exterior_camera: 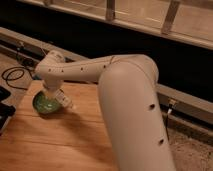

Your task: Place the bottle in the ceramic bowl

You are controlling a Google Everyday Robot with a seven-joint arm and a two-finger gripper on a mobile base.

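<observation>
The ceramic bowl (44, 104), green inside with a dark rim, sits on the wooden table (55, 145) at the left. The white bottle (63, 99) lies slanted over the bowl's right rim, with its narrow end pointing down and to the right. My gripper (51, 93) is directly above the bowl, at the bottle's upper end. My white wrist hides most of the gripper. I cannot tell whether the bottle rests in the bowl or is held just above it.
My large white arm (130, 105) crosses the right half of the table. A black cable (12, 75) lies on the floor at the left. A dark object (4, 107) sits at the table's left edge. A rail and a dark wall run behind.
</observation>
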